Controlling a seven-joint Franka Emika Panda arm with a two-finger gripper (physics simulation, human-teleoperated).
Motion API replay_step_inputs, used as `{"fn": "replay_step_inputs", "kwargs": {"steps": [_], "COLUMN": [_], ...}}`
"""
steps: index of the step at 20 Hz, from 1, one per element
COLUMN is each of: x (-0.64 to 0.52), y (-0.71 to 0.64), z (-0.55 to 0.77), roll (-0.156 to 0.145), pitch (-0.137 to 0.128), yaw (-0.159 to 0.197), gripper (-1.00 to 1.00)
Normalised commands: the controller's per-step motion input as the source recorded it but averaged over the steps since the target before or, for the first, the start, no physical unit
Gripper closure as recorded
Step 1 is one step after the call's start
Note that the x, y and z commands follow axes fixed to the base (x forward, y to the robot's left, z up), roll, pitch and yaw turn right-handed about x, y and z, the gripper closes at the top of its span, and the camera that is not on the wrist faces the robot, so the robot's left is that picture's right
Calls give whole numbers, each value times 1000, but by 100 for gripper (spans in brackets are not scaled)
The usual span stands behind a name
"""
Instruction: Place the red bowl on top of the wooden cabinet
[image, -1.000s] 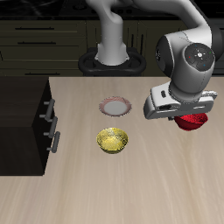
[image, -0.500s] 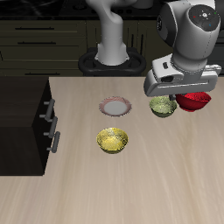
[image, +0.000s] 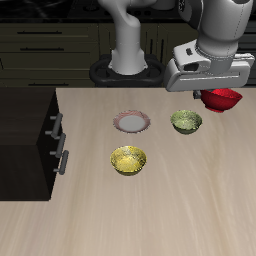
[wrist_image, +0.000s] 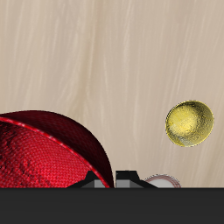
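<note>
Gripper-wise: the gripper (image: 222, 92) hangs above the table, its fingers closed on the rim of the red bowl (image: 223, 98) — the wrist view shows the bowl's wall running into the finger tips.
Arm: the white and grey wrist block sits directly over the bowl in the exterior view and hides the bowl's upper edge.
Red bowl: held off the tabletop, over the far side of the table from the cabinet; in the wrist view (wrist_image: 48, 150) it fills a large share of the picture, its textured inside facing the camera.
Bowl orientation: round, so no long axis to speak of — the opening faces up toward the gripper, and the bowl looks slightly tilted.
Olive-green bowl: (image: 186, 121) upright on the table, near the red bowl and below it.
Plate: a small white plate with a reddish rim (image: 132, 122), beside the green bowl toward the cabinet.
Yellow bowl: (image: 128, 160) upright, nearer the table's front edge than the plate; also seen from the wrist (wrist_image: 189, 122).
Wooden cabinet: (image: 25, 125) dark, flat top bare, three silver bar handles facing the bowls; well apart from the red bowl.
Table: light wood (image: 150, 215).
</note>
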Motion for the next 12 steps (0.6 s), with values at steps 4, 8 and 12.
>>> {"fn": "replay_step_inputs", "kwargs": {"steps": [4, 8, 12], "x": [-12, -70, -50], "y": [1, -34, -115], "z": [246, 351, 413], "roll": [-4, -5, -22], "pitch": [-30, -41, -54], "yaw": [-9, 8, -5], "gripper": [100, 100, 100]}}
